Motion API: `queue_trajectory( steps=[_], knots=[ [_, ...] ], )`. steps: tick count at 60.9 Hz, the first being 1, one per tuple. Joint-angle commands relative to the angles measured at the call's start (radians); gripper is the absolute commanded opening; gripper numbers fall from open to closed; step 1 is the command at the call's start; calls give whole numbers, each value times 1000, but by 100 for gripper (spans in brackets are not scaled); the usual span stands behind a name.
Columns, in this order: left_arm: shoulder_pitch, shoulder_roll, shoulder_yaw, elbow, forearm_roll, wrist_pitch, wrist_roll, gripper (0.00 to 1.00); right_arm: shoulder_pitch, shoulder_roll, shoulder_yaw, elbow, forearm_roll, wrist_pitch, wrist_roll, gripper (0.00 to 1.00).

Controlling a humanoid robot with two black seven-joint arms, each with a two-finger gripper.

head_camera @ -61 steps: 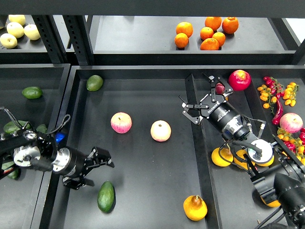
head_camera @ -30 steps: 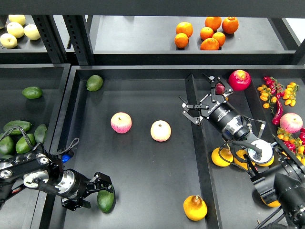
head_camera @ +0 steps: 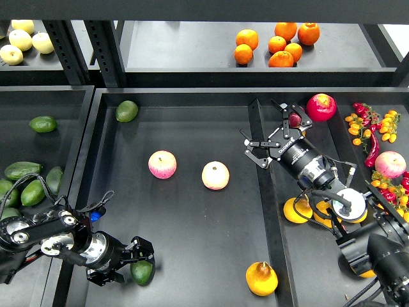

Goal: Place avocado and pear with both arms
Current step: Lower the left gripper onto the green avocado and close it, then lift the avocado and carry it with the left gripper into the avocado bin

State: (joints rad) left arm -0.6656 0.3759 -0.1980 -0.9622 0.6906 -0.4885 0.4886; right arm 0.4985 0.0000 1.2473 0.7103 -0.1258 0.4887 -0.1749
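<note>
Tray (head_camera: 185, 102) w/ avocado (head_camera: 142, 272) btwn left fingers (head_camera: 142, 245), pear (head_camera: 262, 279), two apples (head_camera: 163, 164)

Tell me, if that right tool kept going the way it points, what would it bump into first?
The right tool points up and left across the bin divider. Beyond that the dark tray floor looks free up to the back wall; the small green avocado lies further left, though depth is unclear.
</note>
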Motion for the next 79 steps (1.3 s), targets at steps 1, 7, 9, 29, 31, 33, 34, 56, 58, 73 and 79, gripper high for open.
queue_trajectory(
  steps=[1,7,9,29,31,33,34,56,58,73,79],
  knots=[
    [0,-5,0,13,21,0,0,97,-2,0,0,0,0,0,0,99],
    [1,-8,2,23,37,0,0,94,-5,0,0,0,0,0,0,99],
    [1,-9,2,28,37,0,0,92,-5,0,0,0,0,0,0,99],
    [1,-31,-29,51,37,0,0,45,-11,0,0,1,0,0,0,99],
    [1,-31,-34,51,37,0,0,42,-14,0,1,1,0,0,0,99],
    [1,-31,-41,51,37,0,0,39,-15,0,0,1,0,0,0,99],
    [3,-31,-43,51,37,0,0,38,-15,0,1,1,0,0,2,99],
    [-64,18,-150,30,-72,0,0,14,-18,0,1,1,0,0,2,99],
    [-78,32,-152,22,-94,0,0,14,-20,0,0,1,0,0,2,99],
    [-154,202,-164,-59,-306,0,0,11,-18,0,0,1,0,0,2,99],
    [-154,293,-178,-73,-365,0,0,11,-20,0,0,1,0,0,3,99]
  ],
)
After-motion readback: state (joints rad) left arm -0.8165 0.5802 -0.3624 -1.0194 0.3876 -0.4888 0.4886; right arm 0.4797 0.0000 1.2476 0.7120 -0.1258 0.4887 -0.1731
